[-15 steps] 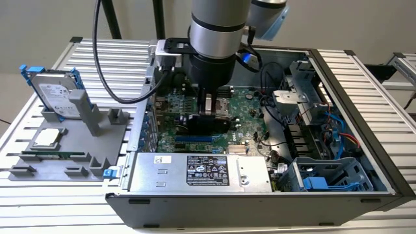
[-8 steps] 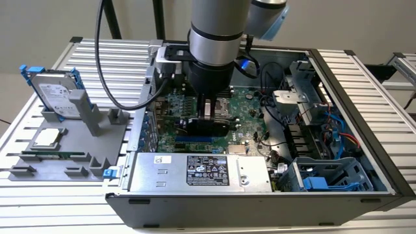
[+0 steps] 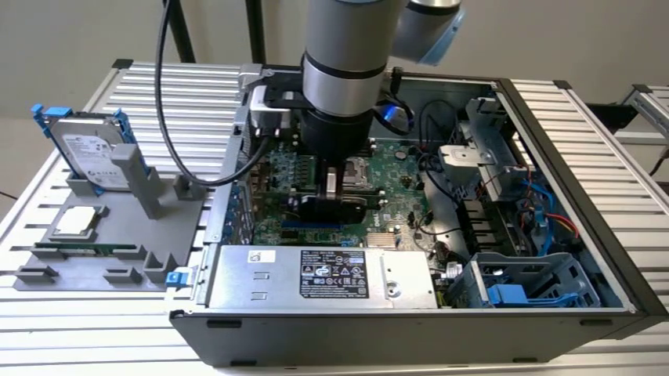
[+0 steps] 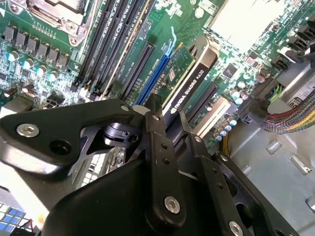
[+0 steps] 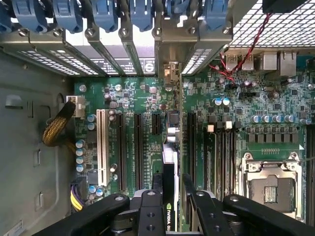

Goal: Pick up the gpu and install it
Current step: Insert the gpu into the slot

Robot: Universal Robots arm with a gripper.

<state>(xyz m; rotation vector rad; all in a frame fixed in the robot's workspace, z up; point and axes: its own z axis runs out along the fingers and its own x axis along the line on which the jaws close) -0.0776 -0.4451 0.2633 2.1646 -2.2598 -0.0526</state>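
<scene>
Black linkage arms of the pincer (image 4: 165, 123) crowd the near edge in both wrist views, and its fingers (image 5: 150, 216) are clamped on the gpu (image 4: 189, 83), one on each face of the card. Held on edge, the gpu shows its green board on one side and a black shroud on the other, and it stands directly over the motherboard (image 5: 138, 108) among the long black expansion slots, just beside a blue slot (image 4: 152, 73). Whether its lower edge already sits in a slot is hard to judge, since the card hides that line. In the first wrist view the card's far end points toward the row of blue slot latches (image 5: 106, 14) at the case's rear wall. In the exterior view the arm (image 3: 345, 70) reaches straight down into the open computer case (image 3: 585, 157), with the pincer (image 3: 332, 205) low over the board. On the surface (image 3: 157, 78) to the exterior view's left, a grey holder (image 3: 105, 251) carries a hard drive (image 3: 94, 153) with blue rails, standing upright, well apart from the case.
</scene>
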